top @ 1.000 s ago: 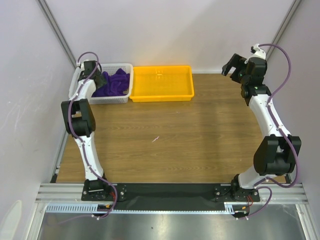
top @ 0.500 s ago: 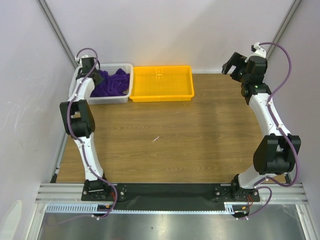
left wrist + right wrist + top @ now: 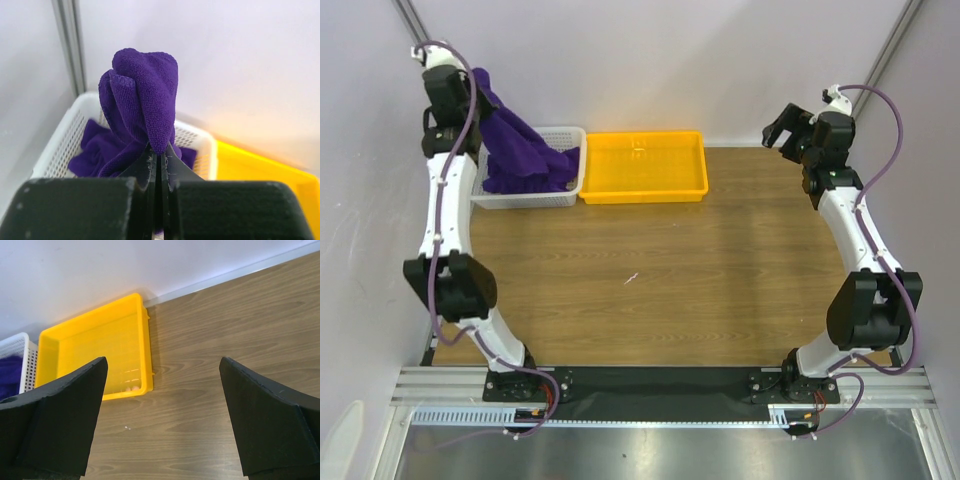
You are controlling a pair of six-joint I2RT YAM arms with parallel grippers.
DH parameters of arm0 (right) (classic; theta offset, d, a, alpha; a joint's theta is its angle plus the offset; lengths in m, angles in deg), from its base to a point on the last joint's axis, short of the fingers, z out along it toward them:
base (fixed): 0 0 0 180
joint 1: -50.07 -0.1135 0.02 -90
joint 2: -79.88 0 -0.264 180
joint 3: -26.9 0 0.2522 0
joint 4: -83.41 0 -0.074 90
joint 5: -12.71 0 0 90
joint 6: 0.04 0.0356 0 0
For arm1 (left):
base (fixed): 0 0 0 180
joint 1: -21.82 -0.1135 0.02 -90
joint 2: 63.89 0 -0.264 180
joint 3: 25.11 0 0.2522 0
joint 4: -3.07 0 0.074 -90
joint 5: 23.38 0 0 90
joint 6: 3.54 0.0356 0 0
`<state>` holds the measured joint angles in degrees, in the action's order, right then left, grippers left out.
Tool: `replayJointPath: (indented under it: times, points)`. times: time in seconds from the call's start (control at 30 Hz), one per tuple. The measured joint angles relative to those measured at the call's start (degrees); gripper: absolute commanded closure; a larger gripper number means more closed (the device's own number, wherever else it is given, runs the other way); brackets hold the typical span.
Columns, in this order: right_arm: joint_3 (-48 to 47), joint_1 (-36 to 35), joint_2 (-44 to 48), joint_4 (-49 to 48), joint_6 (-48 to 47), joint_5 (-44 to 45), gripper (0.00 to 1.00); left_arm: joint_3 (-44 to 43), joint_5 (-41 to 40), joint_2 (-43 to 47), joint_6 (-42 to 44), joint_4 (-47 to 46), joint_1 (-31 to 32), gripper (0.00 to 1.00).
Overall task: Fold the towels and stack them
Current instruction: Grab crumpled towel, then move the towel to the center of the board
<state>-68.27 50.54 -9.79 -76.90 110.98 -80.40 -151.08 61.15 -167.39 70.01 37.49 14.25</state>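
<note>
purple towel (image 3: 510, 150) clamped in left jaws above white basket (image 3: 525, 200); right jaws apart.

The left arm (image 3: 445, 200) stretches up tall at the far left corner, and the left gripper (image 3: 470, 85) is clamped tight on a towel (image 3: 510, 145). The right arm (image 3: 855, 240) leans toward the far right, elbow bent near its base. The right gripper (image 3: 782, 125) points left, jaws spread wide, holding nothing.
</note>
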Motion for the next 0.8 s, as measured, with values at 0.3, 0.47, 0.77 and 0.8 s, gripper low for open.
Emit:
replayJointPath:
  times: [0.3, 0.47, 0.77, 0.8]
  points:
    - [2.69, -1.88, 2.47, -2.05, 2.47, -3.87, 0.00, -0.85, 5.40, 13.88, -0.07, 0.44, 1.31, 1.00]
    - [6.03, -1.92, 5.29, -2.60, 4.57, -6.08, 0.00, -0.85, 10.08, 22.03, -1.40, 1.42, 2.67, 1.00]
    - [15.61, -2.29, 15.08, -1.68, 6.38, -6.60, 0.00, 13.53, 18.88, 38.86, -5.11, 0.50, 7.91, 1.00]
    - [16.48, -2.34, 16.33, -1.22, 6.40, -6.45, 0.00, 16.44, 19.69, 40.70, -6.19, 0.24, 8.98, 1.00]
